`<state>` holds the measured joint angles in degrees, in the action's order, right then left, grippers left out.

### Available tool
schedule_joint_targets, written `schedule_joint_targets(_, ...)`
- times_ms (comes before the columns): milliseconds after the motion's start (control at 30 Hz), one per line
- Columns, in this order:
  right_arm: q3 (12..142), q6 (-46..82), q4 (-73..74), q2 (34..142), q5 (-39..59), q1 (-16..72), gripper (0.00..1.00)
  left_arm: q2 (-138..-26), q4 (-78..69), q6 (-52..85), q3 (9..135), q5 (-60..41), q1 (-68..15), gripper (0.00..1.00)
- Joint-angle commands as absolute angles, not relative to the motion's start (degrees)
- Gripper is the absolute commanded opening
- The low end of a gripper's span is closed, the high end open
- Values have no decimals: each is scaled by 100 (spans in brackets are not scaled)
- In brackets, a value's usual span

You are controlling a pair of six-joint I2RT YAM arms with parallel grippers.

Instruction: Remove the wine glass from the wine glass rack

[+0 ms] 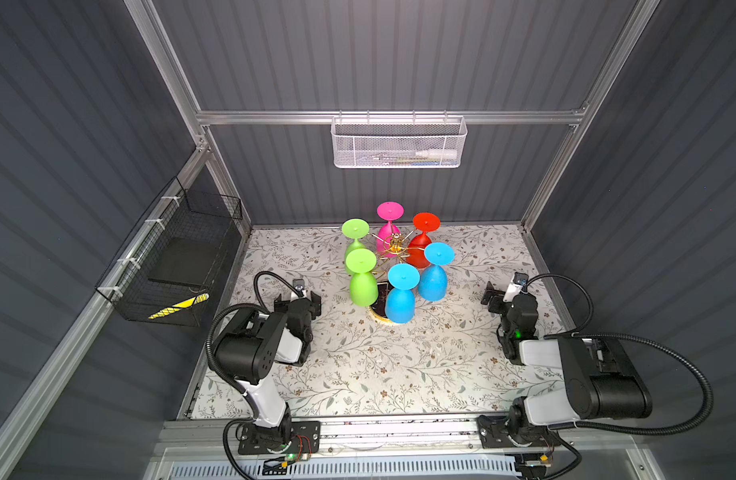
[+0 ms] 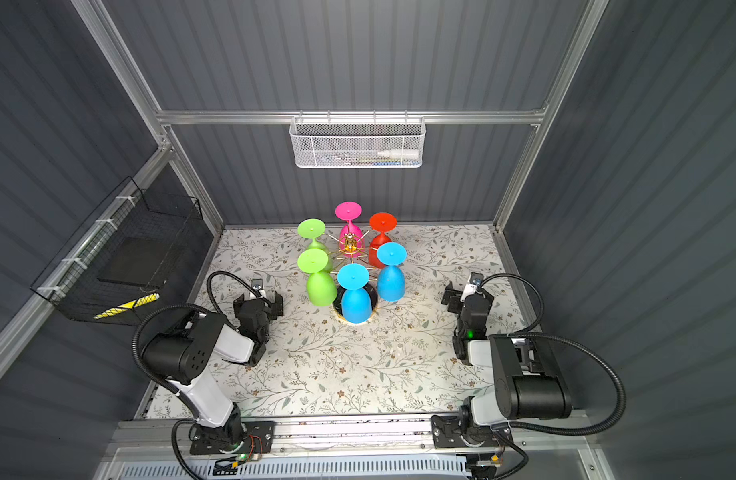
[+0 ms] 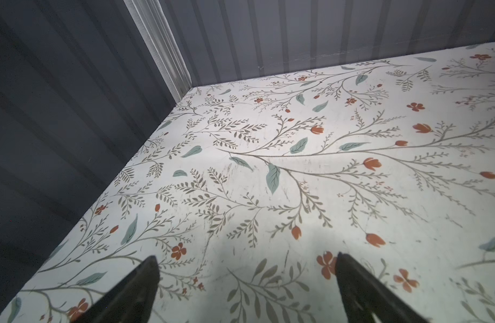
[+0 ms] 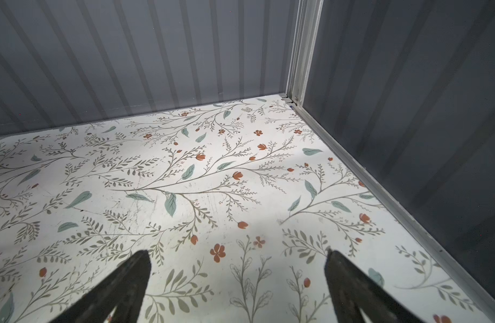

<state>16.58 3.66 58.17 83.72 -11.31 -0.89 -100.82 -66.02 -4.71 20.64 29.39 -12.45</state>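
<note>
Rack base (image 1: 381, 303) mostly hidden behind blue glass (image 1: 400, 305); basket (image 1: 358, 145) contents too small to tell; wrist-view fingers (image 3: 134, 293) cropped

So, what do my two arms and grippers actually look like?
The left arm and right arm have black joint housings joined by white links, with ribbed black hoses looping alongside. A green light glows on the right arm. The left gripper and right gripper have dark, tapering fingers.

We see a desk (image 1: 399, 374) with a white floral-print surface; the wine glass rack (image 1: 395, 246) stands on it, round black base down, toward the far middle.
</note>
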Motion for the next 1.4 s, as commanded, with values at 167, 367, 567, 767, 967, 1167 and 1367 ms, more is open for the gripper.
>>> schedule_joint_targets(167, 1748, 394, 5823, 8367, -1101, -122, 99, -9956, -6618, -382, 2145, 2958, -1196, 100)
schedule_joint_targets(367, 1763, 414, 5777, 8367, -1049, -140, 99, -9959, -6618, -382, 2145, 2957, -1195, 100)
schedule_joint_targets(567, 1751, 413, 5803, 8372, -1056, -141, 99, -9948, -6435, -359, 2225, 2935, -1174, 100)
schedule_joint_targets(767, 1736, 413, 5821, 8358, -1069, -141, 99, -9938, -6067, -165, 2402, 3055, -1077, 100)
schedule_joint_targets(967, 2095, 261, 4427, 7442, -1285, 21, 99, -9654, -6553, -250, 2039, 3020, -1078, 100)
schedule_joint_targets(1167, 3495, 2300, 1476, 6042, -814, -14, 99, -7984, -3424, 140, 3054, 3732, -1178, 100)
schedule_joint_targets(1367, 3671, 3425, 2038, 5766, 1677, -273, 99, -7341, -1096, 394, 4403, 3311, -1182, 100)
